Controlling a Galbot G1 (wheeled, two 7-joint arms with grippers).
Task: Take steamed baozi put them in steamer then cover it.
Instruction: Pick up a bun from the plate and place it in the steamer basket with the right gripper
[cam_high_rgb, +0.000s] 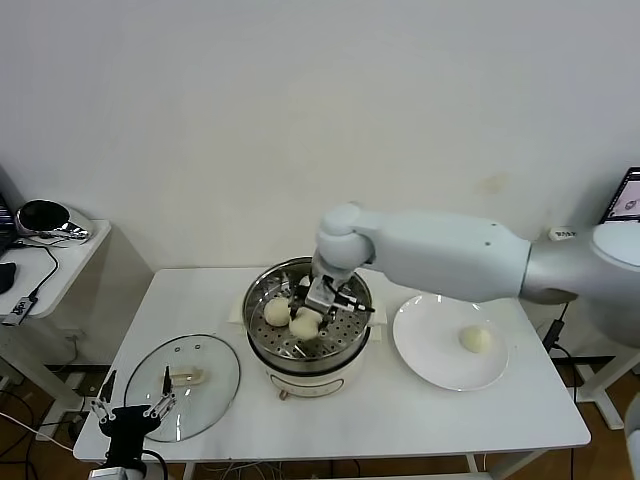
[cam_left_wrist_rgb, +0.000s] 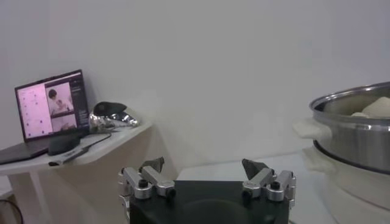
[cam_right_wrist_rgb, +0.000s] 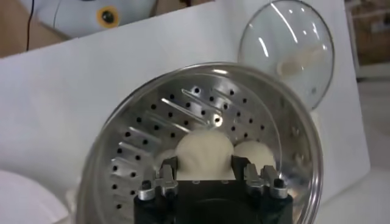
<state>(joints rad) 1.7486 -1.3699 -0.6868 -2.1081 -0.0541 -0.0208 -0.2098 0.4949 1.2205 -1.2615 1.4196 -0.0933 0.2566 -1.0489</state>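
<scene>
Three buns in, one bun and the lid to go.
Near left, the left tool (cam_high_rgb: 130, 413) idles open by the clear glass lid (cam_high_rgb: 183, 387); the right tool (cam_high_rgb: 322, 300) clasps a cream-white bun (cam_right_wrist_rgb: 204, 150) inside the steel steamer basket (cam_high_rgb: 262, 300); one round bun (cam_high_rgb: 475, 339) waits on the white plate (cam_high_rgb: 425, 350), right.

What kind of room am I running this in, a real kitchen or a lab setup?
Probably a lab or office mock-up, not a kitchen: a plain white table against a bare wall, a side desk with a laptop, and cables on the floor. The steamer is a standalone electric pot.
</scene>
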